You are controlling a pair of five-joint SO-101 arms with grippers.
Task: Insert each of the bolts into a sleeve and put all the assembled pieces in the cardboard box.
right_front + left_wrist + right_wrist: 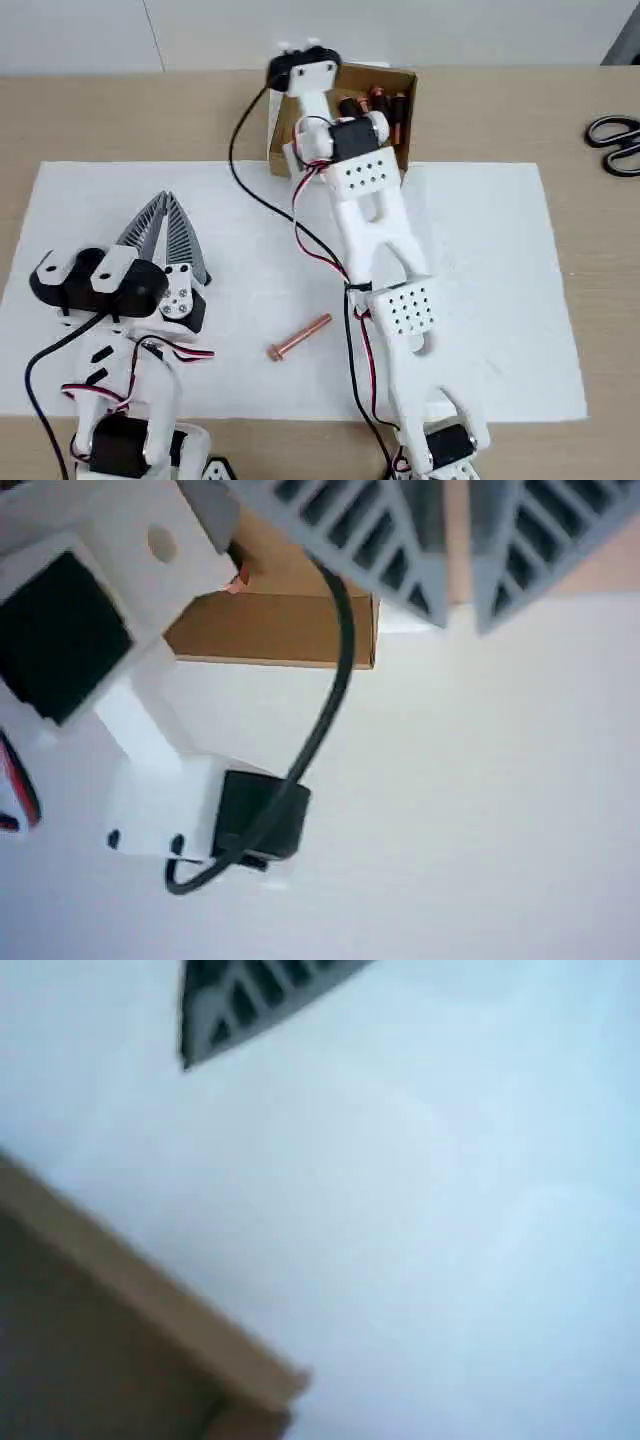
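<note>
Bolt [298, 337] loose on paper [500, 250], right arm [372, 215] stretched to cardboard box [405, 85]

Overhead look at two white robot arms on a wooden table [100, 110]. Cardboard box standing open-topped at the far edge of the paper, several copper-coloured pieces [385, 105] inside. Copper bolt lying flat on the paper, well apart from the box, on the side nearer the arm bases, clear of both arms. Right arm extended from its base across the paper, wrist above the box's left half. State of right gripper [250, 1000], at the box with a box edge close by: impossible to tell, open or closed. Empty left gripper [166, 197] well apart from the box, to its left and nearer the bases, pointing toward the far side where the box stands; grey fingers [340, 530] drawn almost together, only a slit between the tips. Black cable [347, 650] of the right arm looping beside the box's left wall. Black scissors [615, 140] on bare table well to the right of the box.
</note>
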